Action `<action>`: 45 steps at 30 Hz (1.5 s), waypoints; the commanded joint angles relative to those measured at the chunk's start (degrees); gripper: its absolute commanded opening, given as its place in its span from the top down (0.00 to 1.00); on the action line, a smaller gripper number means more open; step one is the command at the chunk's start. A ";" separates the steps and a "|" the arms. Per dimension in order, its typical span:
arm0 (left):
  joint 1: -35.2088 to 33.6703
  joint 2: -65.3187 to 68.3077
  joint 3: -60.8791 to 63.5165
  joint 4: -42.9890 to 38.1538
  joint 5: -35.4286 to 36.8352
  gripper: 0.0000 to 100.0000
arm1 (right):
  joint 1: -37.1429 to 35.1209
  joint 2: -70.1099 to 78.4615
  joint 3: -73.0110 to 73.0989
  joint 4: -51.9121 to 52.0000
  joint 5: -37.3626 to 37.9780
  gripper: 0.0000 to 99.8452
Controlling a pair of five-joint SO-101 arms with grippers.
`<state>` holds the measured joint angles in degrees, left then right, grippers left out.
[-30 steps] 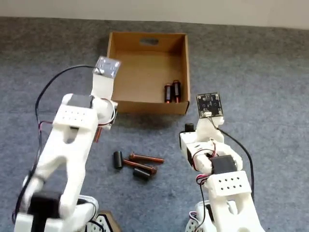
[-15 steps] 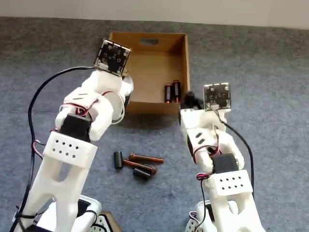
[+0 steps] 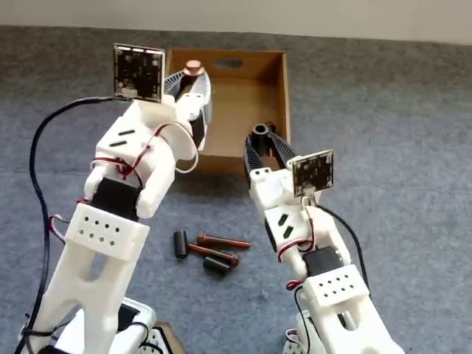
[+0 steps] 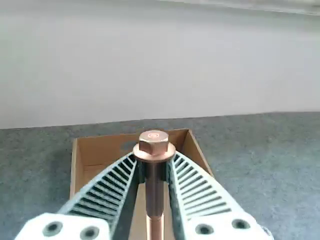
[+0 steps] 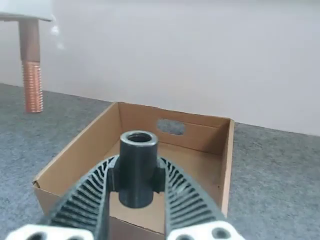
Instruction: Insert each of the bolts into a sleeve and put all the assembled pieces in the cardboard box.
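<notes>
- Left claw (image 4: 154, 162) – closed on a copper bolt (image 4: 153, 146), gripped just under its hexagonal head; the bolt stands upright, head up, raised over the left front part of the cardboard box (image 3: 285, 88).
- Right claw (image 5: 136, 175) – closed on a black sleeve (image 5: 136, 150), upright with its open bore facing up, raised at the box's front wall.
- Desk (image 3: 413, 110) – between the 2 arm bases lie 2 loose bolts (image 3: 223, 241), side by side, with 2 loose sleeves (image 3: 180, 244): 1 just beside their left ends, 1 against the nearer bolt.
</notes>
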<state>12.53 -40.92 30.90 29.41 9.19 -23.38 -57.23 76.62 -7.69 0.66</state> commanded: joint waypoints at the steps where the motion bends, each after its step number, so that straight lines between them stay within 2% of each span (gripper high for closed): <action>1: 3.21 -6.46 0.13 -1.76 0.44 0.99 | -0.40 -0.40 -0.04 -1.63 -0.44 0.99; 5: 7.78 -13.32 4.62 -2.64 0.18 0.99 | -0.48 -0.40 -0.04 -1.36 -0.53 0.99; 7: 9.45 -15.34 7.25 -6.07 0.18 0.99 | -0.66 -0.48 0.04 -1.27 -0.53 0.99; 13: 9.98 -16.04 12.62 -14.07 0.18 0.99 | -0.66 -7.96 2.24 0.57 -0.53 0.99; 18: 10.42 -16.04 12.88 -14.33 0.44 0.99 | -2.42 -20.00 6.81 3.56 -0.53 0.99; 21: 13.05 -16.48 12.88 -14.15 0.44 0.99 | -4.00 -23.25 9.27 3.56 -0.35 0.99; 27: 17.36 -16.48 12.97 -14.07 0.26 0.99 | -4.26 -23.34 10.33 3.47 -0.26 0.99; 45: 17.45 -15.96 14.81 -14.33 0.26 0.99 | -4.09 -23.34 10.42 3.47 -0.26 0.99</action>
<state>29.32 -55.69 46.11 16.84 9.27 -27.08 -79.47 87.43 -4.18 0.66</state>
